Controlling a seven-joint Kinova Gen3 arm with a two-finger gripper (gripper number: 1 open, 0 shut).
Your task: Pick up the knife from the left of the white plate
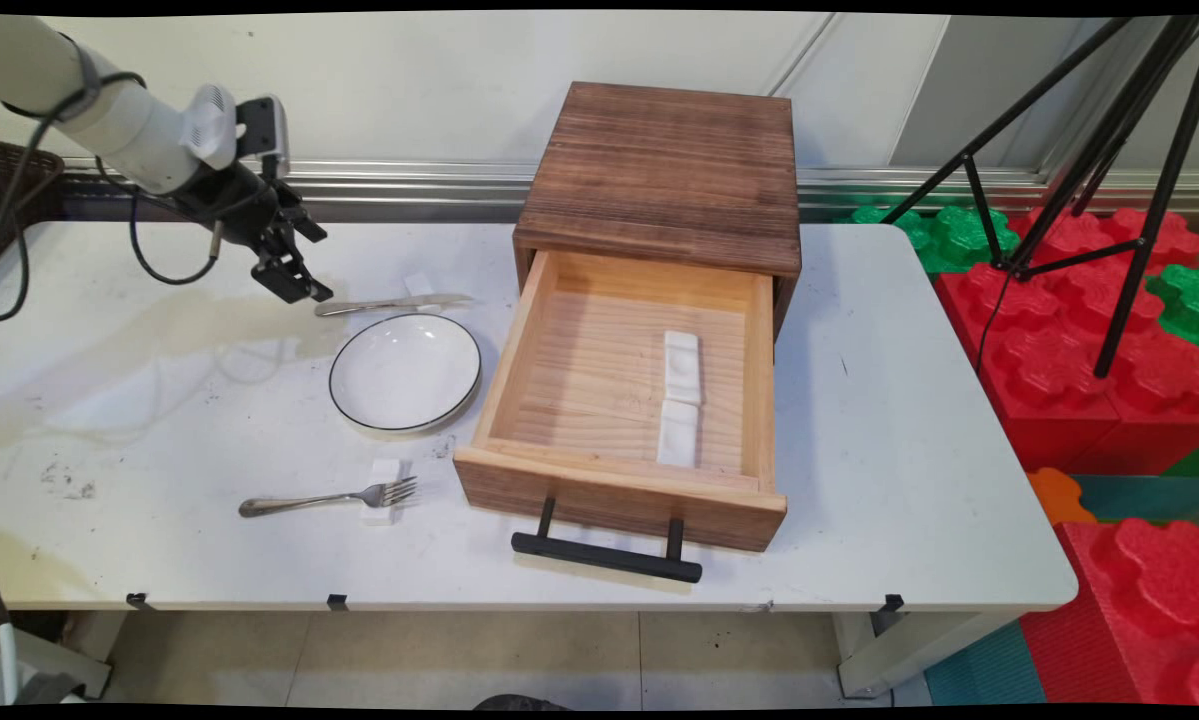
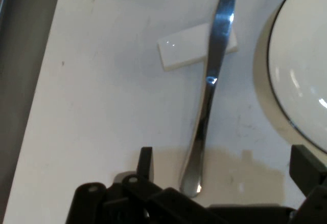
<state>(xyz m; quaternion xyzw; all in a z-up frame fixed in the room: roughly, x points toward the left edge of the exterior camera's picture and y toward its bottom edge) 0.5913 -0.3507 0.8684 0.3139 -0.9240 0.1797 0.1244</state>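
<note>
The gripper [image 1: 294, 262] hangs just above the table [image 1: 909, 420], over the handle end of a knife [image 1: 391, 303], its fingers [image 2: 145, 163] spread apart with the handle end between them in the hand view and nothing held.

The knife is slim, shiny steel, lying flat just behind the plate [image 1: 405, 372], with its blade resting across a small white rest [image 2: 176, 54]. Its handle points away from the drawer [image 1: 619, 400], toward the gripper.

The plate is white, round and shallow with a thin dark rim, just left of the drawer. In front of the plate lies a steel fork [image 1: 329, 498], tines propped on a second white rest [image 1: 383, 490].

The drawer is pale wood with a black bar handle [image 1: 607, 555], pulled open from a dark wooden box [image 1: 664, 175]. Two more white rests [image 1: 680, 398] lie inside it, end to end.
</note>
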